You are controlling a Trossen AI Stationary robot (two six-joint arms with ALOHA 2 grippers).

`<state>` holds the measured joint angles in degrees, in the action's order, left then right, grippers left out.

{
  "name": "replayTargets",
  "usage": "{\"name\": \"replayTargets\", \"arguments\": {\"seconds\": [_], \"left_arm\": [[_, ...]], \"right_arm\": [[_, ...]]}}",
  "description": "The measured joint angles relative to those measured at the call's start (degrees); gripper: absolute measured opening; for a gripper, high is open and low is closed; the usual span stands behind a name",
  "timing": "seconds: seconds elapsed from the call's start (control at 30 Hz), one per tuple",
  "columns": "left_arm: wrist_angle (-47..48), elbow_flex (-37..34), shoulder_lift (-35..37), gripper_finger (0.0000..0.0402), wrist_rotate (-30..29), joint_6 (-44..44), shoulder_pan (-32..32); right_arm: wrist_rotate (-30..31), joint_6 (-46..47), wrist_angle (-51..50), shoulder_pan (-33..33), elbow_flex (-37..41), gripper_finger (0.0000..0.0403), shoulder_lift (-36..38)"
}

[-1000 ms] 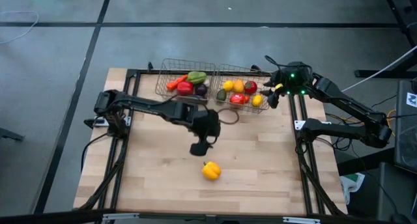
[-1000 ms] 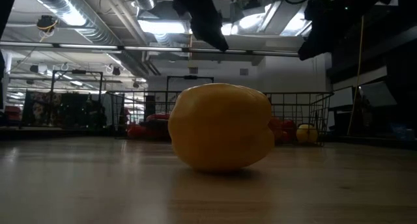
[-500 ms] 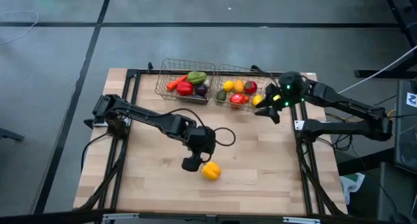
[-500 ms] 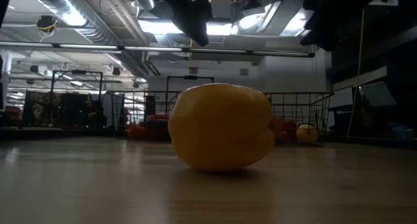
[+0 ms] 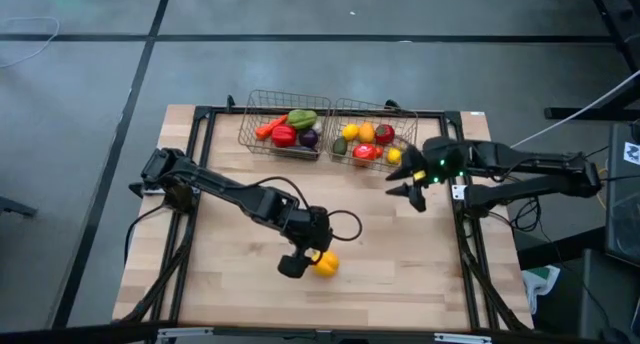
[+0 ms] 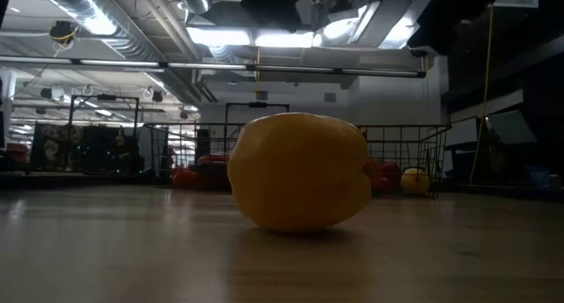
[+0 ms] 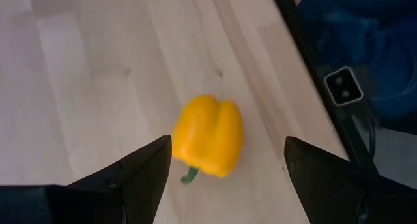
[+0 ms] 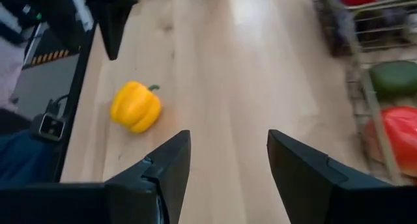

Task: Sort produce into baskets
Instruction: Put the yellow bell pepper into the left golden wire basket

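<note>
Left tool (image 7: 221, 168) hangs open above the yellow pepper (image 7: 208, 136).

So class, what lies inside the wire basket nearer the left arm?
Inside that wire basket: an orange carrot, a green piece, a red piece and a dark purple piece. Anything beneath them is hidden.

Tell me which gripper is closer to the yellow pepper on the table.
Left. The left gripper hangs open right beside the yellow pepper. The right gripper is open too, far off near the baskets.
</note>
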<state>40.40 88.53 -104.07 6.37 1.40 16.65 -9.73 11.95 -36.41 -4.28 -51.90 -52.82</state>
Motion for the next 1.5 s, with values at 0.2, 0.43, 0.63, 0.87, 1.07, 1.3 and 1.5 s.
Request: {"name": "replayTargets", "arguments": {"seconds": [0.2,0.43,0.63,0.87,1.07,1.3,1.5], "left_arm": [[-2.74,0.00,0.00,0.0294,-0.17,-0.63,0.34],[-2.16,0.00,0.00,0.0294,-0.20,-0.14,0.32],[-2.16,0.00,0.00,0.0294,-0.20,-0.12,0.32],[-2.57,0.00,-0.15,0.0294,-0.20,-0.06,0.32],[-2.46,-0.02,-0.90,0.0294,-0.20,0.08,0.32],[-2.50,-0.04,-0.90,0.0294,-0.20,0.16,0.32],[-2.61,-0.04,-0.90,0.0294,-0.20,0.16,0.32]], "right_arm": [[5.98,1.96,5.85,9.98,0.04,0.0204,-4.39],[8.30,1.94,17.86,19.02,0.04,0.0204,-12.50],[11.00,1.91,21.55,22.38,0.04,0.0204,-19.04],[11.65,1.94,21.96,22.30,0.04,0.0204,-25.08],[11.62,1.94,22.46,22.30,0.04,0.0204,-28.62],[14.20,1.73,23.20,22.28,0.04,0.0204,-29.88],[16.21,-1.07,24.03,22.19,0.04,0.0204,-27.40]]}}
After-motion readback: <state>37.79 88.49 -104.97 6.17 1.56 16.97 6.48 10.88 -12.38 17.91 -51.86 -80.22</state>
